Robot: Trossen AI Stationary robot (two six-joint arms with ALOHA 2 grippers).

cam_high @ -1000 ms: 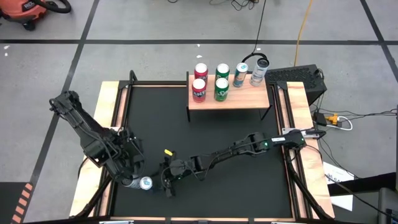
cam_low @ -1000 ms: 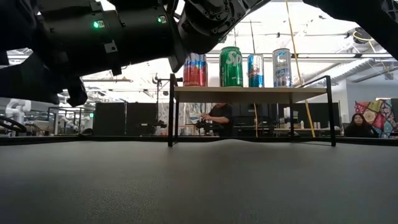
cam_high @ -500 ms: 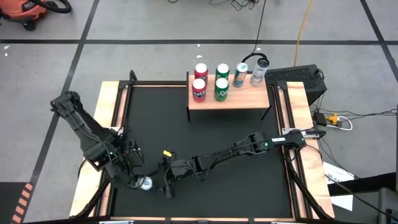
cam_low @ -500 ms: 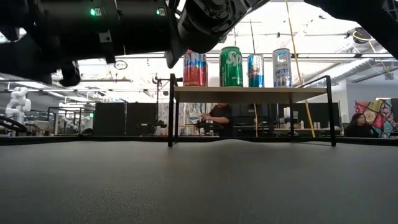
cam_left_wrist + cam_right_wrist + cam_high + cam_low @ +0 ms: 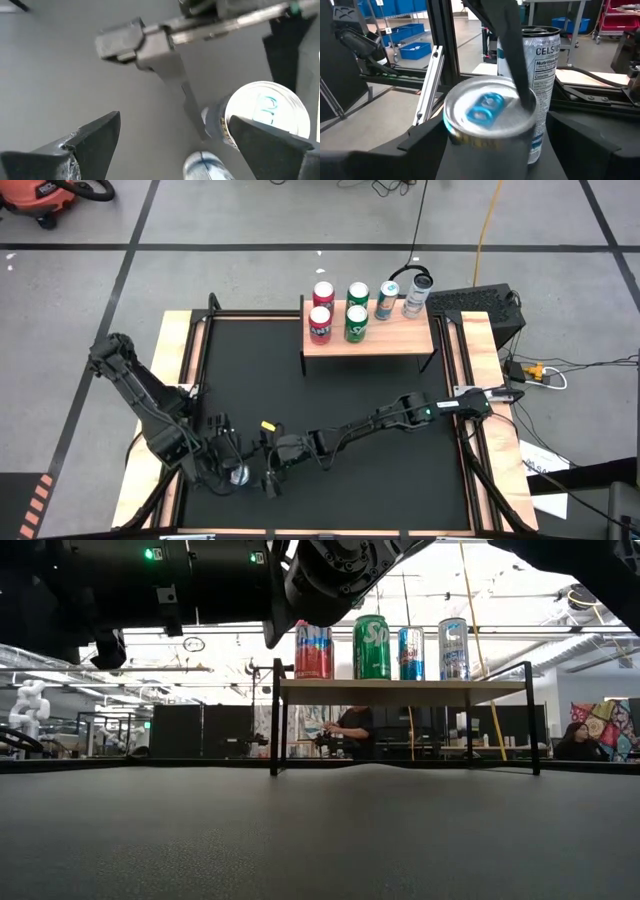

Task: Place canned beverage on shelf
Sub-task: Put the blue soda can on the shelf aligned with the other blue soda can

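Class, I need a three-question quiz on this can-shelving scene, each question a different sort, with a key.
1. Count: how many cans stand on the shelf in the high view?
2. True or false: the left gripper has its fingers pressed shut.
3. Choose: the loose can off the shelf sits A) under the shelf, B) at the near left of the mat, between the left gripper and the right gripper, C) beside the right rail.

Key: 1) six; 2) false, they are spread open; 3) B.

"CELSIU" on the slim white can [image 5: 542, 75]; "Sp" on the green can [image 5: 372, 647] on the shelf [image 5: 404, 690].
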